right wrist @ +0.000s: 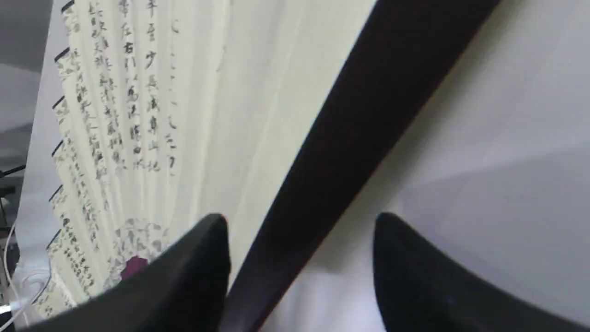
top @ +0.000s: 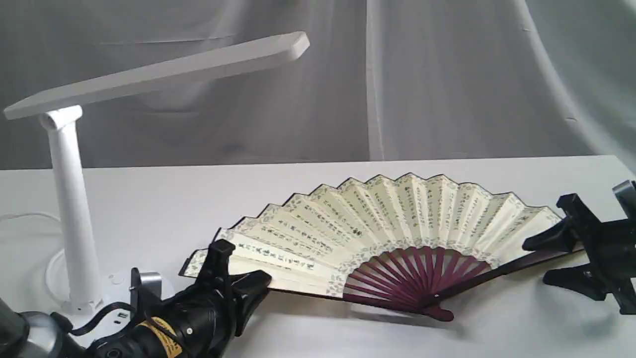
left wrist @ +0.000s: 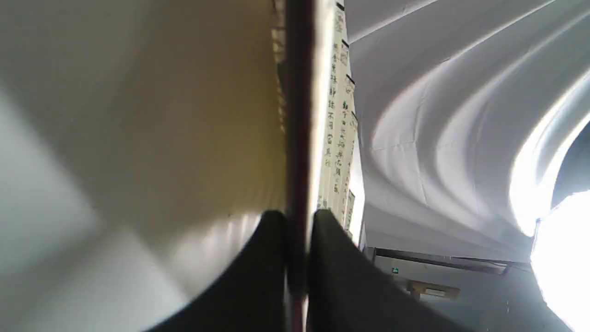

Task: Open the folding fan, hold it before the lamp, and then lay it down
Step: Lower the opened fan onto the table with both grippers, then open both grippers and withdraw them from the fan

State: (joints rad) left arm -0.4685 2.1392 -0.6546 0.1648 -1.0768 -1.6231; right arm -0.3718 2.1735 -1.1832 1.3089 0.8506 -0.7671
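The folding fan is spread fully, cream pleats with black script facing up, and its maroon pivot is low at the table. My left gripper is shut on the fan's left guard; in the left wrist view the fingers pinch the dark guard edge-on. My right gripper is open at the fan's right end. In the right wrist view its fingertips straddle the dark guard without closing. The white lamp stands far left, its bar head reaching over the table.
The white table runs back to a grey-white draped curtain. The lamp's round base sits just behind my left arm, and its white cable loops at the left edge.
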